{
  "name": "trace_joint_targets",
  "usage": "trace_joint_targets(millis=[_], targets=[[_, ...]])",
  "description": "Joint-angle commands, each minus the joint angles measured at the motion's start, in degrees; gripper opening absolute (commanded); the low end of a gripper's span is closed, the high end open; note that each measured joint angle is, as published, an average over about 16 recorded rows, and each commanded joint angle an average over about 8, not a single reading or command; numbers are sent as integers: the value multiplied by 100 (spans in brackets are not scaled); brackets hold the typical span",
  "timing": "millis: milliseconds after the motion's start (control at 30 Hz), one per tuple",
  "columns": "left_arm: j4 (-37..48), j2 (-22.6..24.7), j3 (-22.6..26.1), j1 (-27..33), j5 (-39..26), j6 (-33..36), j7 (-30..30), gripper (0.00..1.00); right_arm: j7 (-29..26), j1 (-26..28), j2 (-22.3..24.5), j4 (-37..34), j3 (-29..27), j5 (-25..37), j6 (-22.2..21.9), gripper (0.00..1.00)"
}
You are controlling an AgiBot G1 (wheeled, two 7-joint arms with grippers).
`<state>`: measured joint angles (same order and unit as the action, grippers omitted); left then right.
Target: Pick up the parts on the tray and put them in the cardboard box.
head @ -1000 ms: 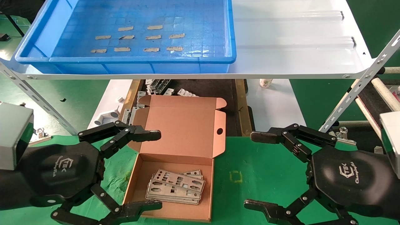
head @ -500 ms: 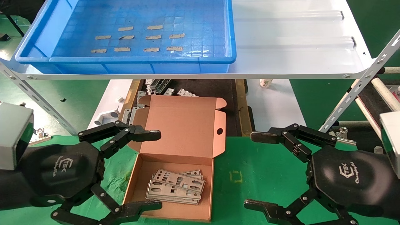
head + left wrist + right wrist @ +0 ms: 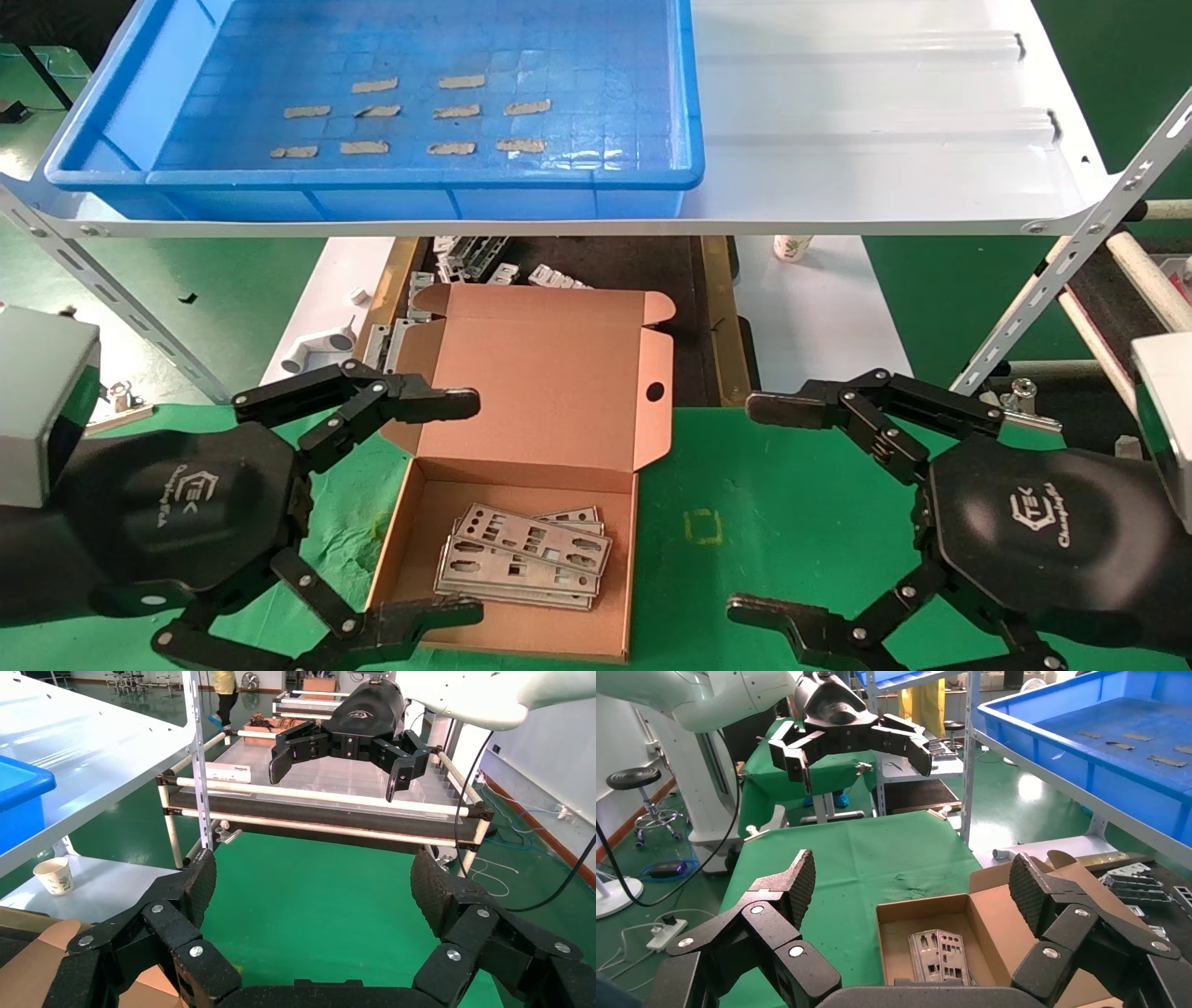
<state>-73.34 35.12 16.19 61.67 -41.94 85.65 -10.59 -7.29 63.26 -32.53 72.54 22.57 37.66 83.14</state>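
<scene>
Progress: the blue tray [image 3: 112, 112] holds only grey tape strips [image 3: 410, 114]; no plates show in it, so the task looks complete.
Parts: a fanned stack of punched silver plates [image 3: 521, 557] lies flat on the floor of the cardboard box [image 3: 531, 410], lid hinged open.
Long axis: across the box from side to side; the top plate is skewed, its right end nearer the robot.
Left gripper [image 3: 391, 508]: spread wide, empty, straddling the box's left wall.
Right gripper [image 3: 759, 508]: spread wide, empty, over the green mat [image 3: 745, 503], apart from the box.
Left to do: nothing visible, by my judgement.
</scene>
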Motion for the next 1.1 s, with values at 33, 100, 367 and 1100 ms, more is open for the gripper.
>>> trace_joint_targets(millis=[33, 100, 367, 1100], targets=[[0, 0, 0, 0, 0, 0, 0, 100, 0, 0, 0, 0, 0, 0, 0, 100], [0, 0, 0, 0, 0, 0, 0, 100, 0, 0, 0, 0, 0, 0, 0, 100], [0, 0, 0, 0, 0, 0, 0, 100, 0, 0, 0, 0, 0, 0, 0, 100], [0, 0, 0, 0, 0, 0, 0, 100, 0, 0, 0, 0, 0, 0, 0, 100]])
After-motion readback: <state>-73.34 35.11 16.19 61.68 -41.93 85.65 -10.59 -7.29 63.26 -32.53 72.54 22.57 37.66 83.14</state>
